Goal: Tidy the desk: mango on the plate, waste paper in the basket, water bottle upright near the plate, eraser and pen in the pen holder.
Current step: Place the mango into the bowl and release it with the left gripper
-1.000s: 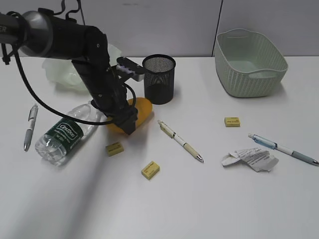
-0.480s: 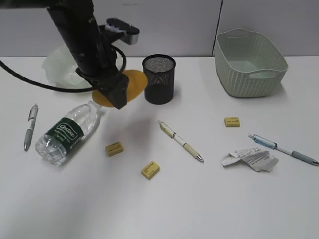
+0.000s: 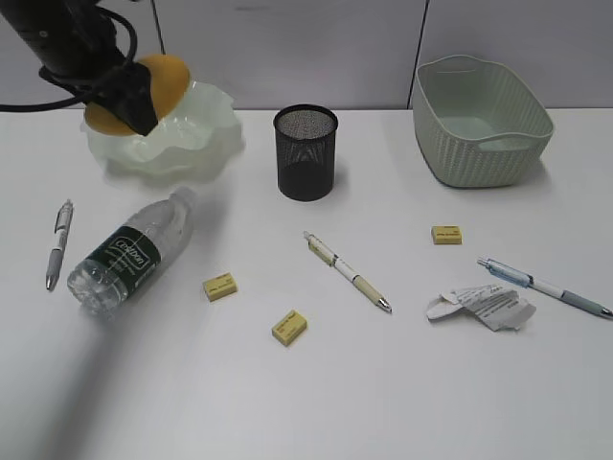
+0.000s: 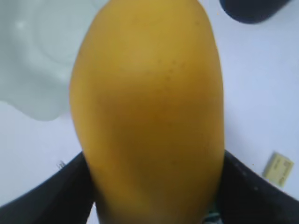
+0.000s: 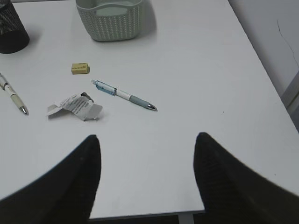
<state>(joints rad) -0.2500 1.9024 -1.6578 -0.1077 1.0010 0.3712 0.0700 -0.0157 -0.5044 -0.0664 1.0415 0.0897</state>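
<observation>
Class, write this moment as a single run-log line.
left pincer: shut on mango, held over plate | right pincer: open, empty | water bottle: lying down | waste paper: on desk

Office-like setting: white desk (image 3: 383,383), grey partition panels (image 3: 287,48) behind, pens, mesh pen holder (image 3: 306,151).

Left end effector (image 3: 124,101) clamped, raised high; right end effector (image 5: 147,158) agape — idle.
</observation>
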